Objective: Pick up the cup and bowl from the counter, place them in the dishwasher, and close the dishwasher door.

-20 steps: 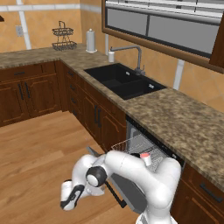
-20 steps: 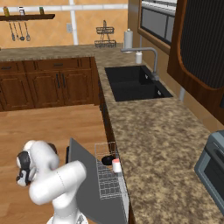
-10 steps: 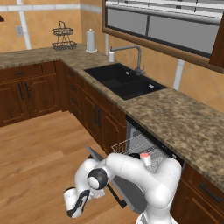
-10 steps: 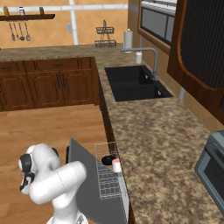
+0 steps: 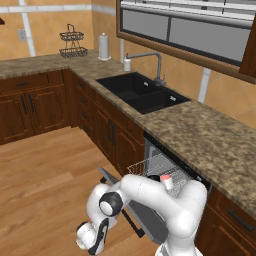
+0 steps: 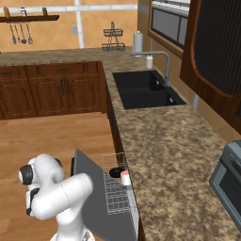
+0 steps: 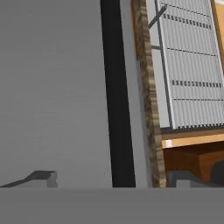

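Observation:
The dishwasher door [image 6: 92, 188] hangs partly open, a flat grey panel with a black bar handle [image 7: 116, 87]. The white wire rack [image 6: 114, 193] is pulled out over it. In the rack stand the white cup [image 6: 125, 178] with its red inside [image 5: 166, 181] and, beside it, the black bowl [image 6: 116, 172]. My gripper [image 5: 94, 242] hangs low over the floor at the door's outer face, open and holding nothing. In the hand view my gripper [image 7: 113, 178] faces that grey face, and the handle runs between the wide-apart fingertips [image 7: 42, 177]. The granite counter [image 6: 160, 155] lies above.
A black sink [image 5: 142, 92] with a faucet sits in the counter beyond the dishwasher. A paper-towel roll [image 5: 103, 46] and a wire basket [image 5: 71, 45] stand in the far corner. A grey microwave [image 6: 228, 181] is at the right. Wooden floor [image 5: 45, 170] spreads to the left.
My hand has sunk lower and shifted a little toward the door. The door, rack, cup and bowl have stayed where they were.

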